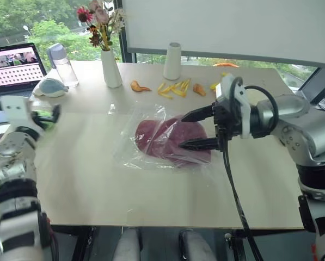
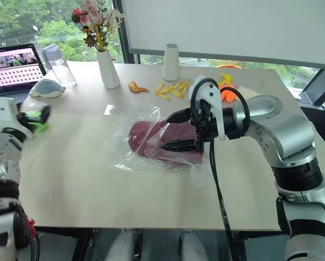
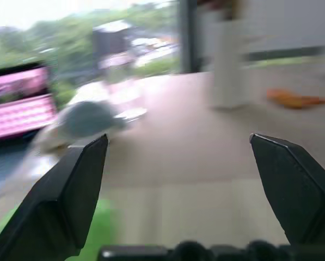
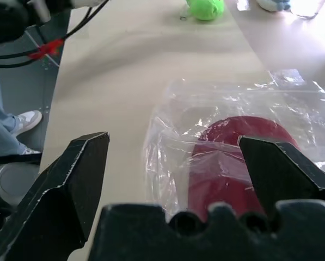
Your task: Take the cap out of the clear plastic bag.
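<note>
Bare tabletop (image 1: 124, 201) fills the lower middle of the head views, and just above it, at the centre of the frame, lies the clear plastic bag (image 1: 135, 142) with the cap (image 1: 165, 140) still wholly inside it, a maroon mound under the crinkled film. The bag lies flat on the tabletop, its long axis running across the frame from left to right, with the cap bunched toward the right-hand end.

From the right of the frame the right pincer (image 1: 196, 130) reaches in, released, with its two black fingers spread wide apart, one above the other, the tips pointing toward frame left. It hangs right over the right end of the cap; whether the lower finger touches the plastic cannot be told. In the right wrist view the cap (image 4: 235, 147) sits straight ahead between the spread fingers.

At the left edge of the frame the left pincer (image 1: 47, 117) is also released, empty, well apart from the bag, near a small green toy (image 2: 36, 118).

By this layout the right arm is plainly the nearer one to the cap.
</note>
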